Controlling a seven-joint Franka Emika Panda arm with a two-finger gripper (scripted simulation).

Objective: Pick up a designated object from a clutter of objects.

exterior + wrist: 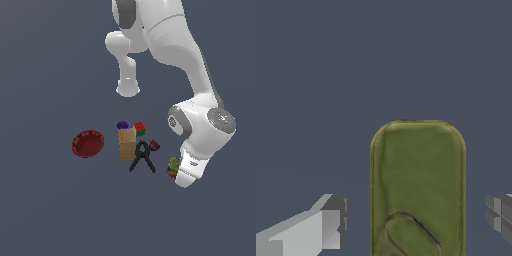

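Wrist view | tin dead centre between wide-open gripper fingers, 9 and 3 o'clock, not touching | probably light, stiff, slick lid | best pinched across long sides

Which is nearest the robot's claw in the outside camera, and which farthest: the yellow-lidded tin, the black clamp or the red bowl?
Measured from the gripper:
1. Tin, right beside the gripper, partly hidden by it.
2. Black clamp, toward the exterior view's left, in the cluster.
3. Red bowl, farthest left, apart from the cluster.
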